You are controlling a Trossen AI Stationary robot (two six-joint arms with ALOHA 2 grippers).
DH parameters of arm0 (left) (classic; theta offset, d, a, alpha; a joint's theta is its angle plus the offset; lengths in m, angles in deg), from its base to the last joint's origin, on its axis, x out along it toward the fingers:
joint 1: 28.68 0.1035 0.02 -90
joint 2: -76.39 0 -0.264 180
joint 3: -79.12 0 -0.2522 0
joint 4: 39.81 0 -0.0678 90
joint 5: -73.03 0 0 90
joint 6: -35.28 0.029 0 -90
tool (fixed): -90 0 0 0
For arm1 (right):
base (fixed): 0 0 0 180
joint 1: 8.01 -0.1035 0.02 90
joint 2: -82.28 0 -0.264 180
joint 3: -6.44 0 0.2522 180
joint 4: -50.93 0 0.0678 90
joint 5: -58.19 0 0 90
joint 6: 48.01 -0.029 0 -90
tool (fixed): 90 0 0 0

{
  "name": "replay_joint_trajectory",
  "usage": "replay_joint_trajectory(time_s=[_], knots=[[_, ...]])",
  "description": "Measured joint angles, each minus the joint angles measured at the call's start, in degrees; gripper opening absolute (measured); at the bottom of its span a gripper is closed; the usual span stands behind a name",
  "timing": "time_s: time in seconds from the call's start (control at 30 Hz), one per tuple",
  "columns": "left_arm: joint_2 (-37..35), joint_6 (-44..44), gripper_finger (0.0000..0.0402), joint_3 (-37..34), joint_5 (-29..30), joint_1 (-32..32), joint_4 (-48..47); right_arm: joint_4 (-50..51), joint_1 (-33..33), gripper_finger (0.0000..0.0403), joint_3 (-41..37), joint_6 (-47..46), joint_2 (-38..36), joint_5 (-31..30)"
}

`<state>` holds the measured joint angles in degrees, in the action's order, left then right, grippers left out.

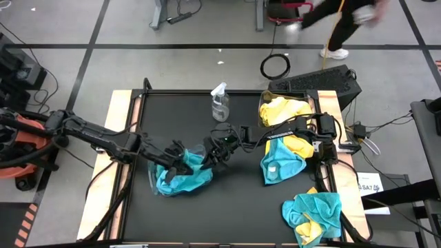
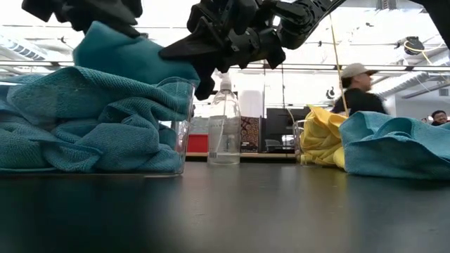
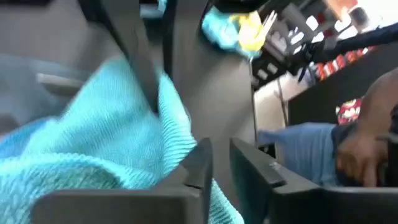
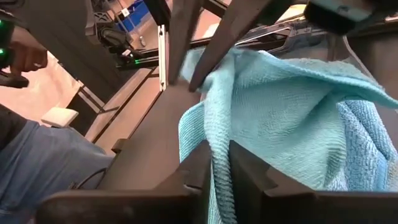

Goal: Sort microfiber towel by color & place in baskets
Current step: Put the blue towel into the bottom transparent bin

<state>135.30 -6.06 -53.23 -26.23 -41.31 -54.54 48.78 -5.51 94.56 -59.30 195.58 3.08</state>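
Where legible writing is sought, teal towel [image 1: 180, 176], blurred tag [image 1: 369, 184].

We found the bench [image 1: 241, 200] carrying one basket [image 1: 160, 180] left of centre, with towels [image 1: 180, 176] heaped in it and spilling over its rim. The left end effector [image 1: 180, 164] and the right end effector [image 1: 215, 153] met above that heap, each touching the cloth. A spray bottle [image 1: 220, 103] stood upright behind them, near the far edge. To the right lay the second basket [image 1: 281, 114] with towels in it, another towel [image 1: 281, 162] just in front of it, and a loose pile [image 1: 313, 213] at the near right corner.
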Motion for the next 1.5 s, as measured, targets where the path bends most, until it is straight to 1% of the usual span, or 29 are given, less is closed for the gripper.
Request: replay_joint_trajectory(time_s=[0.1, 0.2, 0.4, 0.5, 0.63, 0.7, 0.83, 0.97, 1.07, 1.23, 1.37, 1.5], knots=[[1.4, -0.3, 0.0029, 0.0, -1.4, -0.3, -1.3, -0.1, 0.0, 0.0057, 0.0, 0.0, 0.0, 0.0], [3.7, -0.4, 0.0008, 0.0, -1.7, -0.6, -4.8, -0.1, 0.1, 0.0082, 0.0, 0.0, -0.2, -0.1], [7.3, -1.7, 0.0005, 0.0, -2.9, -0.6, -12.3, 0.9, 1.1, 0.0153, 0.0, 0.0, -3.1, 0.0], [8.4, -2.8, 0.0005, 0.0, -3.8, -0.6, -17.8, 3.7, 1.9, 0.0188, 0.0, 0.0, -5.7, -0.1], [10.3, -3.3, 0.0005, 0.1, -4.2, -0.6, -23.9, 6.8, 3.2, 0.0220, 0.0, 0.6, -10.3, -0.1], [11.7, -3.0, 0.0005, 0.0, -4.3, -0.6, -24.2, 8.8, 3.7, 0.0228, 0.0, 1.7, -12.7, 0.0], [14.9, -3.3, 0.0004, 0.1, -6.0, -0.6, -23.3, 17.9, 4.5, 0.0232, 0.0, 5.4, -18.8, -0.1], [16.3, -4.3, 0.0006, 0.1, -10.3, -0.6, -22.7, 35.7, 4.8, 0.0231, 0.0, 11.5, -25.9, -0.7], [15.9, -5.9, 0.0024, 0.2, -12.0, -0.6, -21.6, 49.7, 4.8, 0.0227, 0.0, 14.8, -30.9, -3.2], [14.0, -6.3, 0.0085, 3.1, -12.6, -0.6, -21.8, 70.1, 4.1, 0.0225, 0.0, 15.7, -37.1, -7.8], [12.2, -5.9, 0.0148, 6.6, -12.7, -0.6, -22.1, 82.4, 2.2, 0.0234, 0.0, 16.1, -39.9, -13.8], [10.3, -4.8, 0.0210, 10.0, -12.7, -0.6, -22.5, 88.8, 0.5, 0.0252, -1.3, 14.7, -41.5, -18.9]])
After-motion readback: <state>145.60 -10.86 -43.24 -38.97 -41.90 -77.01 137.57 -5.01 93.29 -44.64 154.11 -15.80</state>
